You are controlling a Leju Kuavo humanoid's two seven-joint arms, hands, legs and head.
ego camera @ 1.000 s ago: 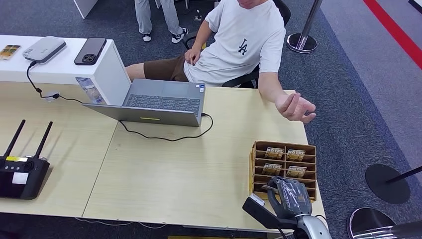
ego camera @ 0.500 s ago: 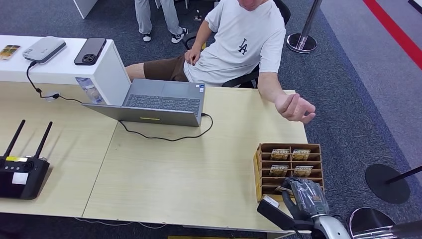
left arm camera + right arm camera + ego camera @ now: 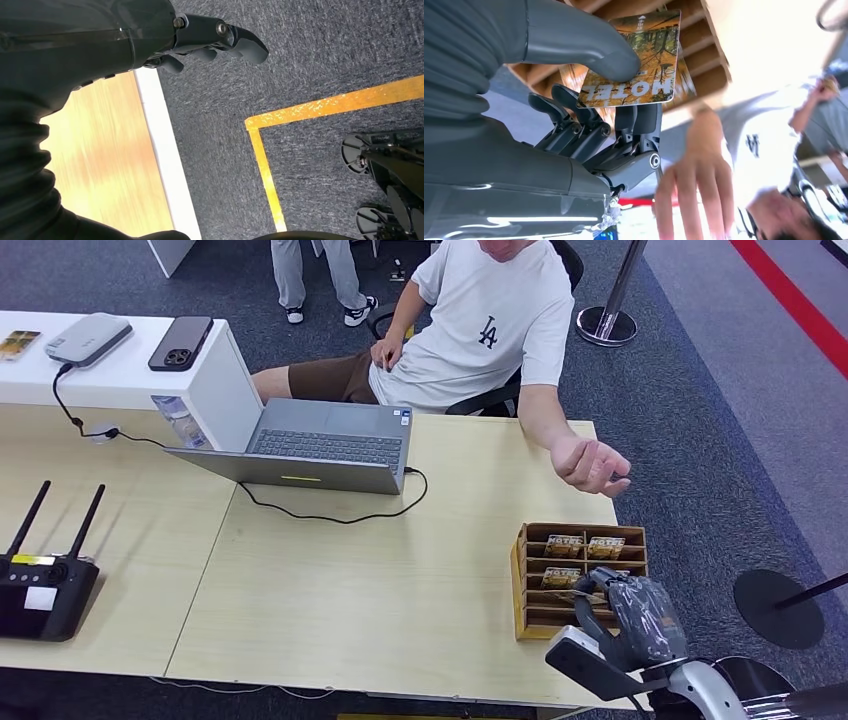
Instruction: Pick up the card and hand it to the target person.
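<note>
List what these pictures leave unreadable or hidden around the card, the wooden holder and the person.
- Card: right wrist view, the right hand's thumb covers part of its face.
- Wooden holder: head view, right hand hides its near right slots.
- Holder cards' print: head view, too small.
- Person's open hand: right wrist view, blurred.
- Person's head: head view, cut off by the edge.

We record a light wooden table [image 3: 380, 580] on dark grey carpet [image 3: 700, 430]; a white counter [image 3: 215, 370] adjoins its far left corner. Stanchion bases [image 3: 605, 327] stand right; a red barrier belt [image 3: 790, 300] crosses the far right, and yellow floor tape [image 3: 320, 107] marks the carpet.
</note>
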